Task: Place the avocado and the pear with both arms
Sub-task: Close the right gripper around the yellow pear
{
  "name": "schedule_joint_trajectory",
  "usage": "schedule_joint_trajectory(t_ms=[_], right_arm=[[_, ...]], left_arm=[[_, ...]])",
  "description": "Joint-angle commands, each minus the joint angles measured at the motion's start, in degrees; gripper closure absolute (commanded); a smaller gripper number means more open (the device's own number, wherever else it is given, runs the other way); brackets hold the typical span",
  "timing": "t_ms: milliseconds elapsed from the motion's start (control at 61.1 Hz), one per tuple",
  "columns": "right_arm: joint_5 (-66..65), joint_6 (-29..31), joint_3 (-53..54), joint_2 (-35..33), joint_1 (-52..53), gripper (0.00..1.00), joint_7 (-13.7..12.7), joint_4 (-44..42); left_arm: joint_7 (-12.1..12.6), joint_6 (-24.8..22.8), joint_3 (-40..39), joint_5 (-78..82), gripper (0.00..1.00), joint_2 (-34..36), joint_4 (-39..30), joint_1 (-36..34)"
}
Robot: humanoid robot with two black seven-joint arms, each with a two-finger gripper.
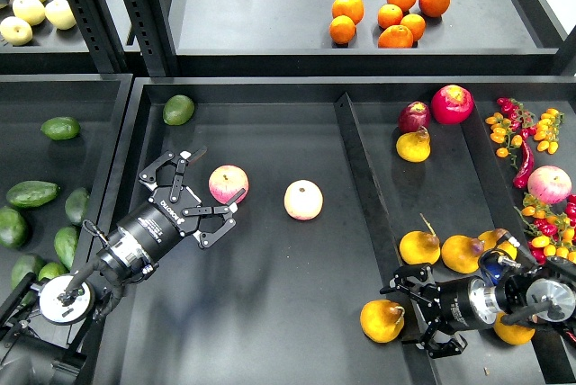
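A golden pear (pixel 382 320) lies at the front right of the middle tray (pixel 270 313), next to the divider. My right gripper (pixel 411 312) is open and empty, just right of that pear and over the divider. A small dark green oval avocado (pixel 60 128) lies in the left tray, far from both grippers. My left gripper (pixel 212 179) is open and empty in the middle tray, with its fingers beside a pink-yellow apple (pixel 229 183).
A paler, rounder avocado (pixel 178 109) sits in the middle tray's far left corner and a second apple (pixel 303 200) at its centre. Several avocados (pixel 32 193) fill the left tray. Pears (pixel 419 247), chillies and red fruit fill the right tray. Oranges (pixel 396 36) are on the shelf.
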Motion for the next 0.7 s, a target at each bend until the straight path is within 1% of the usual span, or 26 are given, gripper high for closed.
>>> schedule_joint_trajectory(t_ms=[0,508,606,688], right_arm=[[-0.6,0.0,0.3,1.1,0.0,0.05,0.0,-1.0],[-0.7,0.0,0.4,2.3,0.0,0.12,0.0,-2.8],[-0.7,0.0,1.2,2.5,0.0,0.16,0.0,-2.9],[-0.9,0.0,1.5,2.6,0.0,0.21,0.0,-3.0]], left_arm=[[0.0,0.0,0.0,0.0,0.09,0.0,0.0,0.0],[0.0,0.0,0.2,0.0,0.09,0.0,-0.2,0.0],[0.0,0.0,0.2,0.0,0.09,0.0,-0.2,0.1],[0.0,0.0,0.2,0.0,0.09,0.0,-0.3,0.0]])
